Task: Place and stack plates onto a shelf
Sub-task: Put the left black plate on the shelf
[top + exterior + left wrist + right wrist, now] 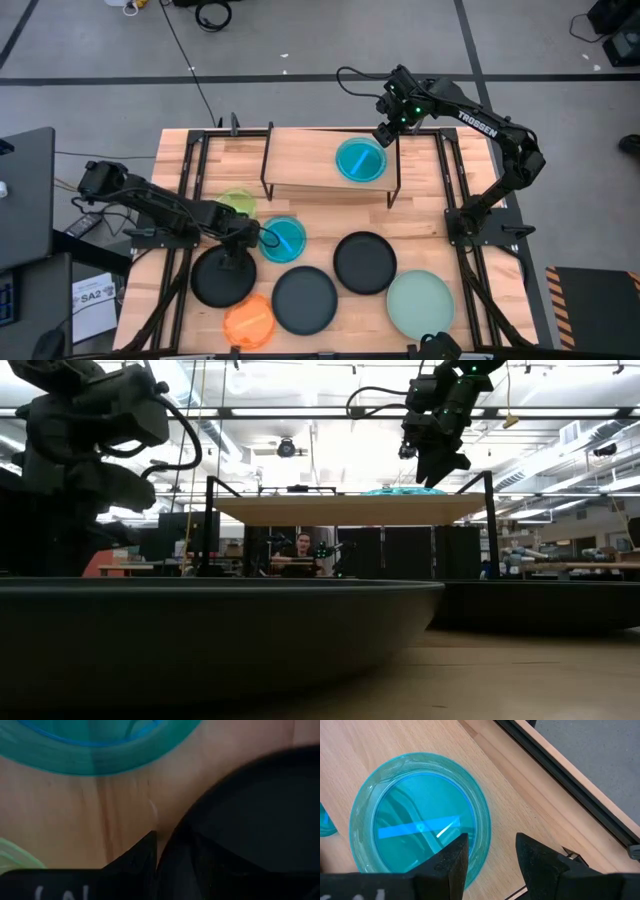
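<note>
A translucent blue plate (360,159) lies flat on the right half of the shelf (300,165), the light-wood plank on thin black legs standing at the far side of the wooden tabletop (420,225); in the right wrist view the same blue plate (420,815) sits on pale boards, its rim just in front of the dark fingers (452,857). The right gripper (385,133) hangs just above the plate's far right edge, its fingers parted with bare wood showing between them and nothing held; in the low view the right gripper (437,465) hovers a little over the shelf top (350,510), apart from it.

On the tabletop in front of the shelf lie the other plates: a second blue plate (283,239) and a lime green plate (237,203) near the left arm; a black plate (222,277) at the left, another black plate (304,298) near the front middle, and a third black plate (365,262) to its right; an orange plate (249,321) at the front edge, touching or overlapping the neighbouring black ones; a pale mint plate (420,304) at the front right.

The left gripper (243,238) is low between the left black plate and the second blue plate; its wrist view shows its fingers (145,857) standing a narrow gap apart astride the black plate's rim (240,820), holding nothing that can be made out.

A person (302,548) sits in the room beyond the table.
</note>
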You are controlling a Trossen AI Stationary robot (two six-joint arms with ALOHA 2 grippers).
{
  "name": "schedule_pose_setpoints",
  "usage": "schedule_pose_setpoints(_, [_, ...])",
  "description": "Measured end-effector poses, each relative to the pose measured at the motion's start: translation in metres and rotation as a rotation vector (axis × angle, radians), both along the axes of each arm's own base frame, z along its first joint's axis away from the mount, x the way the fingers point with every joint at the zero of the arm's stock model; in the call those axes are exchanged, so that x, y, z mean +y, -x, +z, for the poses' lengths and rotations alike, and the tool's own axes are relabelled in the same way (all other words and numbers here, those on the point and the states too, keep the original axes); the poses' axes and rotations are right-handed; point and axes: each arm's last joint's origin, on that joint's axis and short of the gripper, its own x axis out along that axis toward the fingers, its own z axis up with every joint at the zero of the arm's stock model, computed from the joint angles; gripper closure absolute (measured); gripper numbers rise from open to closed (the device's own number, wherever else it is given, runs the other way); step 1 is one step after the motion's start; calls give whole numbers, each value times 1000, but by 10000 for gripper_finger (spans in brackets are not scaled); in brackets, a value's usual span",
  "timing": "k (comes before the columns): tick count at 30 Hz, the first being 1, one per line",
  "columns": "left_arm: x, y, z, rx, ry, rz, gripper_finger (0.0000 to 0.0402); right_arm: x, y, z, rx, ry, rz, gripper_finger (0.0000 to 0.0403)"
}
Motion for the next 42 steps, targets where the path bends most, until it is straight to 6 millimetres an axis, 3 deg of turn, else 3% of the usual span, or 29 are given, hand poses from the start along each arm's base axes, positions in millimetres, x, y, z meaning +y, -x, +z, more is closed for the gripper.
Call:
schedule_pose_setpoints(10, [0, -1, -1, 9, 8, -7, 286, 0, 0, 0, 0, 0, 0, 233])
schedule_pose_setpoints(22, [-1, -1, -1, 8, 25, -10, 357, 0, 0, 0, 0, 0, 0, 233])
schedule_pose_setpoints(42, [2, 3, 12, -74, -14, 30, 368, 0, 0, 0, 0, 0, 0, 233])
